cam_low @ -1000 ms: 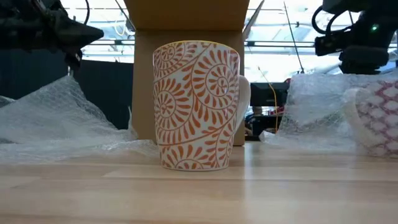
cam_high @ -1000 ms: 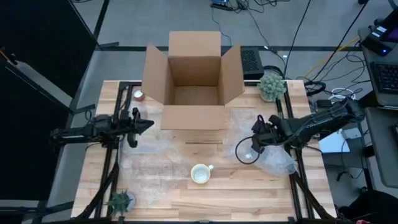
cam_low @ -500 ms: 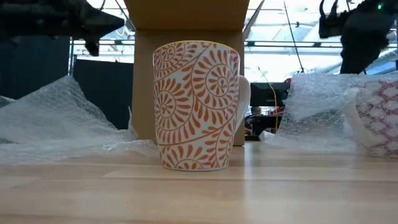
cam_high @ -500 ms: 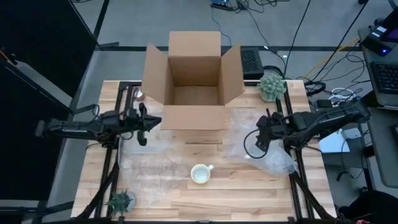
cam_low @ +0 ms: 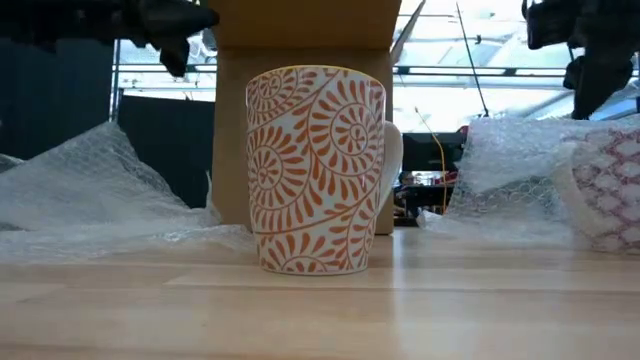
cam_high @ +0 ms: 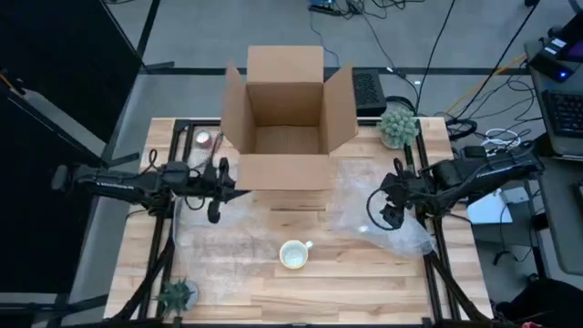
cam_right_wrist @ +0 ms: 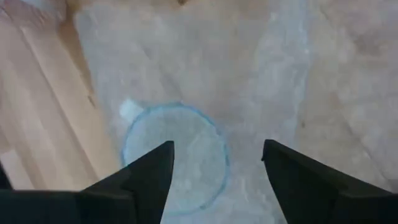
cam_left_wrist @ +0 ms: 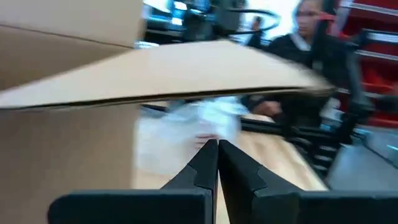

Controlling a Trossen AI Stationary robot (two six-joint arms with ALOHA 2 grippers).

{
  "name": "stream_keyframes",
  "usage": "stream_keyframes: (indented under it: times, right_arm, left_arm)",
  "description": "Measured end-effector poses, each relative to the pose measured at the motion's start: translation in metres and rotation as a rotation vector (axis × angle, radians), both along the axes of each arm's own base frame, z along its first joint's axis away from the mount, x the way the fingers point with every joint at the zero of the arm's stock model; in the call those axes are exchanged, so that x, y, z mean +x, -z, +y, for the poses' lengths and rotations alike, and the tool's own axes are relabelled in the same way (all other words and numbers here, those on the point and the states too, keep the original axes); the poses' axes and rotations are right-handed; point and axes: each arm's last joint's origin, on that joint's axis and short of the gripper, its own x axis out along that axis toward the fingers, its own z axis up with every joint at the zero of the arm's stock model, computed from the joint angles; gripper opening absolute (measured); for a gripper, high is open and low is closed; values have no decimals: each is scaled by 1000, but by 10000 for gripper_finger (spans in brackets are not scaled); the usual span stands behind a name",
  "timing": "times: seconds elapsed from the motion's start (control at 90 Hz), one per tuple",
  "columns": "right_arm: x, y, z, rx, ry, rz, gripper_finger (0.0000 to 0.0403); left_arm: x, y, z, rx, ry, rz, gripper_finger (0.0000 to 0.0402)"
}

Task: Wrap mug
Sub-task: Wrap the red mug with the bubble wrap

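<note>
A white ceramic mug (cam_low: 316, 168) covered in orange swirling leaf scrolls, with a thin yellow rim, stands on the pale blond wooden surface (cam_high: 364, 282). A second white mug (cam_low: 605, 190) patterned in dark pink lattice lies under clear, milky bubble wrap (cam_low: 520, 170). More clear bubble wrap (cam_low: 90, 195) shows whitish grey. The open cardboard box (cam_high: 284, 118) is plain tan brown. Both robot arms are matt black, as are the left hand (cam_high: 219, 189) and right hand (cam_high: 387, 202). Two small plants (cam_high: 398, 125) are dusty green.

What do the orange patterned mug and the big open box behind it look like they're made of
The mug looks like glazed ceramic: smooth surface with orange swirls on white. The box looks like plain brown corrugated cardboard, matte, with folded-open flaps.
</note>
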Motion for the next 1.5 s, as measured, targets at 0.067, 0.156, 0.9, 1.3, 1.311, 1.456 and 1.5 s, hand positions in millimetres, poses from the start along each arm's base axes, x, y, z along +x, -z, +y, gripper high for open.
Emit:
stream_keyframes:
  times: [0.067,0.156,0.9,1.3,1.311,1.456,1.5]
  right_arm:
    - [2,3,2,-6,0,29,231]
    - [7,8,5,-18,-2,66,231]
    - [40,53,15,-150,30,227,231]
    - [50,65,18,-183,7,263,231]
    - [50,64,18,-182,7,262,231]
    - [49,65,18,-183,3,264,231]
    - [49,65,18,-183,-1,265,231]
  left_arm:
    - [0,4,-6,-24,41,42,0]
    - [-1,8,-14,-58,84,90,0]
    - [33,39,-48,-42,192,177,0]
    - [54,65,-52,-24,103,210,0]
    - [54,64,-52,-25,104,210,0]
    - [49,53,-59,-98,132,176,0]
    - [47,49,-63,-112,159,159,0]
